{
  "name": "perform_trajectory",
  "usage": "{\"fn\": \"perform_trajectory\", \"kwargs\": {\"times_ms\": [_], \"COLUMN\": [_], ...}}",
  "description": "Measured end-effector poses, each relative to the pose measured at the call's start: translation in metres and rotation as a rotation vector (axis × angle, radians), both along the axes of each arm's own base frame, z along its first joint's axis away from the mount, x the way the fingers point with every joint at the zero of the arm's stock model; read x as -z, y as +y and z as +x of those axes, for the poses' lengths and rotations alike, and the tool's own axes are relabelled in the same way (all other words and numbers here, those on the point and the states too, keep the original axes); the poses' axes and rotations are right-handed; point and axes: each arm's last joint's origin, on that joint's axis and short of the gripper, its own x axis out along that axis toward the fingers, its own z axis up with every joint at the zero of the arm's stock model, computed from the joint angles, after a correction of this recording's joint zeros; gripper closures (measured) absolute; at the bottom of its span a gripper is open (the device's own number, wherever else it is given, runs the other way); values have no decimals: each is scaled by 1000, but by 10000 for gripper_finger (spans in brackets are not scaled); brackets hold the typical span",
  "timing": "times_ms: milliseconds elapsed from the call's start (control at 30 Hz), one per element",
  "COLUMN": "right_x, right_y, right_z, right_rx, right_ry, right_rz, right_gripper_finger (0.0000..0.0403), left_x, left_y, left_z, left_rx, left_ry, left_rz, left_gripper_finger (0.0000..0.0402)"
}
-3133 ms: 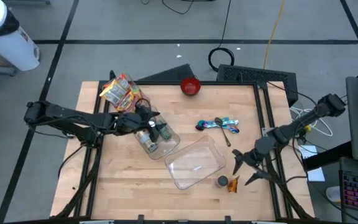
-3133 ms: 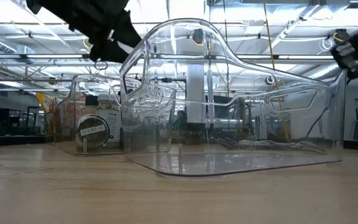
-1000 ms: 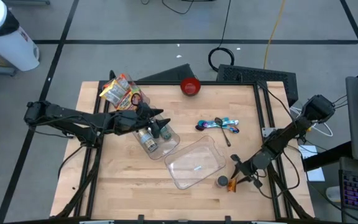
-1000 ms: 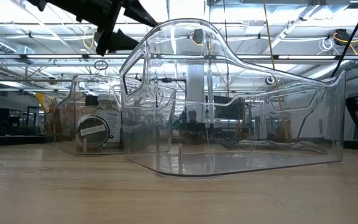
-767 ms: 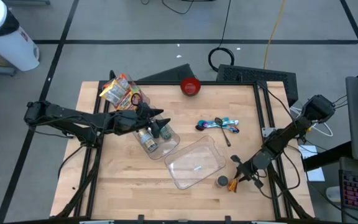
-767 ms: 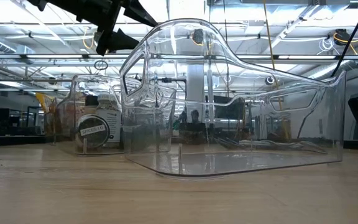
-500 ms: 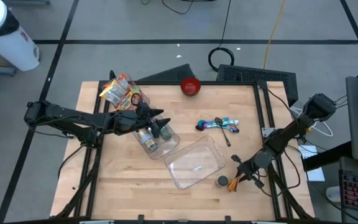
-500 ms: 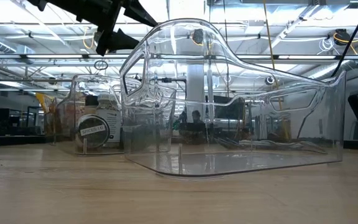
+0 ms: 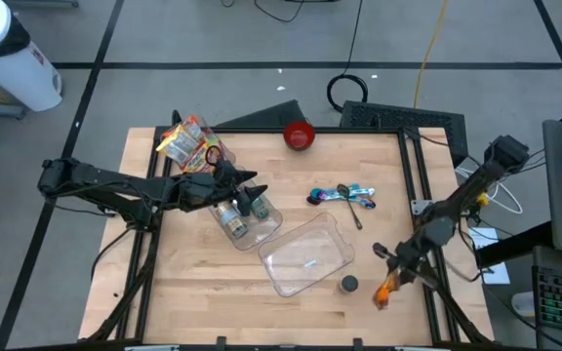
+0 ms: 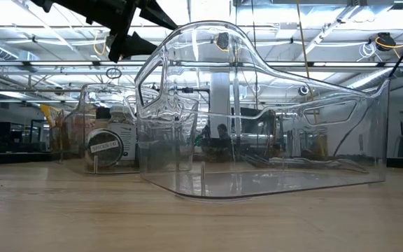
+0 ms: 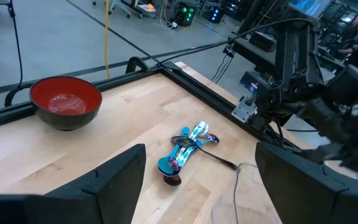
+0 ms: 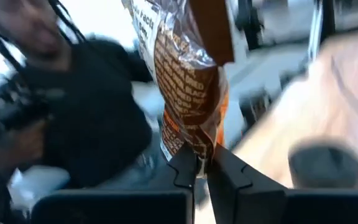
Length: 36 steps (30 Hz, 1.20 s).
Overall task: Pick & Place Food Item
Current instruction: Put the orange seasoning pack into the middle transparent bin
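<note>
At the table's (image 9: 193, 292) five o'clock corner the right end effector (image 9: 386, 284) pinches a light, crinkly orange snack packet (image 9: 385, 292) by its sealed edge, while farther off at ten o'clock the left end effector (image 9: 254, 191) hangs spread.

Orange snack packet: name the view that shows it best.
Right wrist view: the orange snack packet stands large in the upper middle, pinched in the right end effector. High view shows it small; the low and left wrist views miss it.
</note>
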Motion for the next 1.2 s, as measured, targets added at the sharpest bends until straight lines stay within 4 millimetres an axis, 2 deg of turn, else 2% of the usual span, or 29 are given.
{"fn": "perform_trajectory", "kwargs": {"times_ms": [167, 300, 400, 533, 667, 800, 1000, 1200], "right_x": [-24, -38, -53, -68, -67, -55, -45, -48], "right_y": [-9, -18, -25, -40, -64, -86, -105, -106], "right_z": [0, 13, 31, 59, 83, 103, 124, 132], "right_rx": [159, 401, 553, 694, 845, 943, 951, 954], "right_ry": [-207, -250, -191, -3, 177, 273, 320, 257], "right_rz": [104, 50, -35, -190, -286, -321, -316, -328], "right_gripper_finger": [395, 395, 395, 395, 395, 395, 395, 395], "left_x": [0, -5, -9, -14, -30, -50, -76, -70], "left_y": [0, 0, 0, 0, -1, -4, -9, -17], "left_z": [0, 1, 2, 3, 9, 27, 71, 113], "left_rx": [0, 7, 13, 21, 158, 211, 255, 302], "left_ry": [-2, -36, -70, -127, -109, 7, 182, 300], "left_rz": [2, 32, 64, 68, 43, 95, 200, 276], "left_gripper_finger": [90, 83, 81, 85, 91, 91, 92, 92]}}
